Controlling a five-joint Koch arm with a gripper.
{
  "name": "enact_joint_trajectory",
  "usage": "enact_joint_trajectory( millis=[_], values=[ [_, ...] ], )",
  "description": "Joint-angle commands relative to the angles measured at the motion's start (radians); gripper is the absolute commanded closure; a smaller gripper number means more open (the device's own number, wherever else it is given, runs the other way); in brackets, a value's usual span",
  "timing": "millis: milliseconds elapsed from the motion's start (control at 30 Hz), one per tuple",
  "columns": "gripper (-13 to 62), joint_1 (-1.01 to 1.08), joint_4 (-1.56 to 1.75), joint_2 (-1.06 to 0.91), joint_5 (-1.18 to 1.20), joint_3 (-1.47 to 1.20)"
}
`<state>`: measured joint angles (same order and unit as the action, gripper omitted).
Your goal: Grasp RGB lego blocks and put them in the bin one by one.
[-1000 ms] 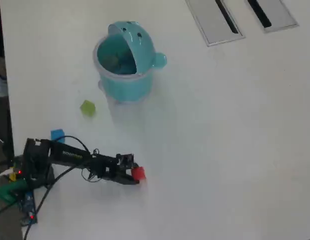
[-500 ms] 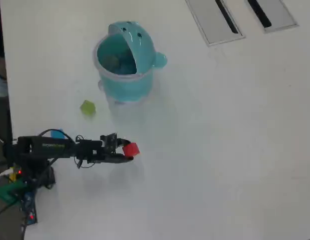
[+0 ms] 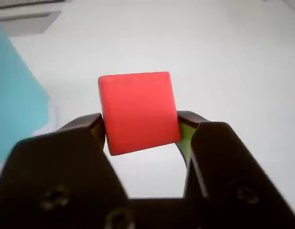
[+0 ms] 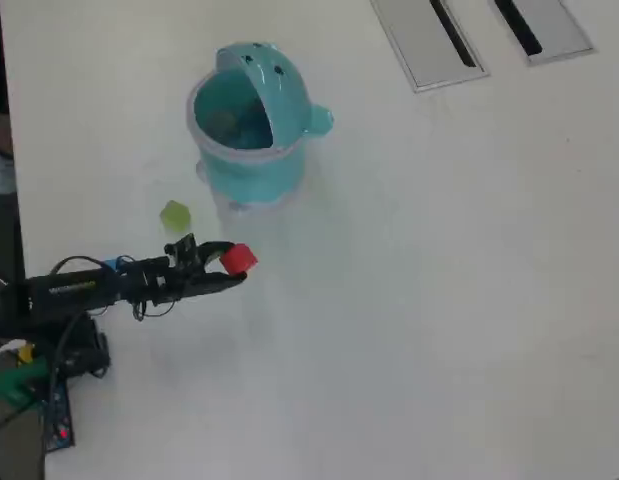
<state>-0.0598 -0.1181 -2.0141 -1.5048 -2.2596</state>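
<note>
My gripper [image 3: 140, 125] [image 4: 227, 264] is shut on the red lego block [image 3: 137, 110] [image 4: 237, 258], which is held in the air between the two black fingers. The teal bin [image 4: 251, 130] stands up and right of the gripper in the overhead view, lid flipped open; in the wrist view a strip of its teal wall [image 3: 16, 102] fills the left edge. The yellow-green block [image 4: 175, 215] lies on the table just left of the bin and above my arm. Only a sliver of the light blue block [image 4: 111, 264] shows behind the arm.
The white table [image 4: 439, 300] spreads to the right. Two grey slotted panels [image 4: 429, 40] sit at its top edge. The arm's base with cables and a green board [image 4: 29, 375] occupies the lower left corner.
The arm has swung up and to the left in the overhead view, carrying the red block from the lower middle of the table toward the bin. The other blocks have not moved.
</note>
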Motion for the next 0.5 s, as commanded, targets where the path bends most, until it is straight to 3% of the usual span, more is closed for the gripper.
enact_joint_trajectory(
  millis=[0, 467],
  values=[
    [39.2, -0.026, 0.104, -0.055, 0.049, 0.035],
    [39.4, -0.147, 0.144, -0.161, 0.112, 0.026]
  ],
)
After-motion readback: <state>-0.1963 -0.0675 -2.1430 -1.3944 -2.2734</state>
